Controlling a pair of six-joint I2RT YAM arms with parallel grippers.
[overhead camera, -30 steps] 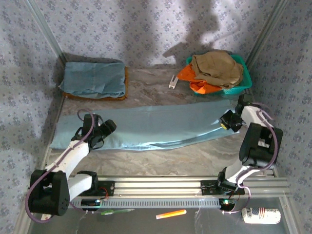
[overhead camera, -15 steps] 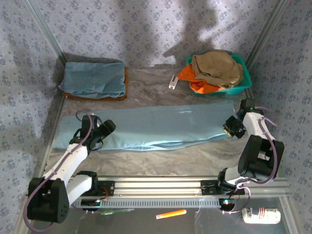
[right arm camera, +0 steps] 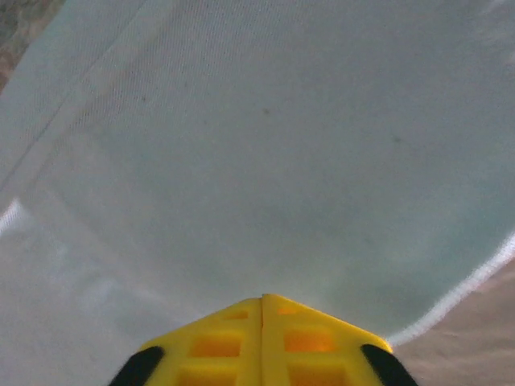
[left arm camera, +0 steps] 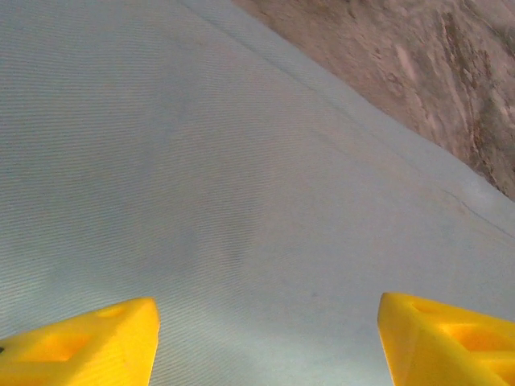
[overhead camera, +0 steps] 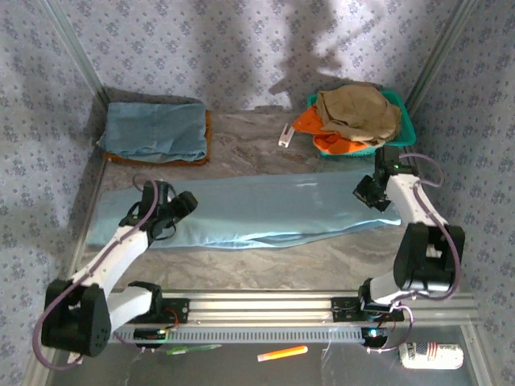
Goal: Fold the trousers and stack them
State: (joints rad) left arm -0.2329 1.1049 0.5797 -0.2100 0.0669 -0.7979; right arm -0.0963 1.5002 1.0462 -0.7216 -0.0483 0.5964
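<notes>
The trousers (overhead camera: 257, 211) lie flat as one long pale strip across the middle of the desk (overhead camera: 322, 257), running left to right. The left tool (overhead camera: 187, 201) hovers low over the strip near its left end, its yellow fingers (left arm camera: 88, 342) spread wide with bare cloth between them. The right tool (overhead camera: 364, 191) sits over the right end, pressed together and pinching nothing I can see. The step in hand looks like the crosswise fold, not yet begun. Next, the right tool probably has to spread and pinch the end edge before carrying it over. The thin cloth may slip or wrinkle.
</notes>
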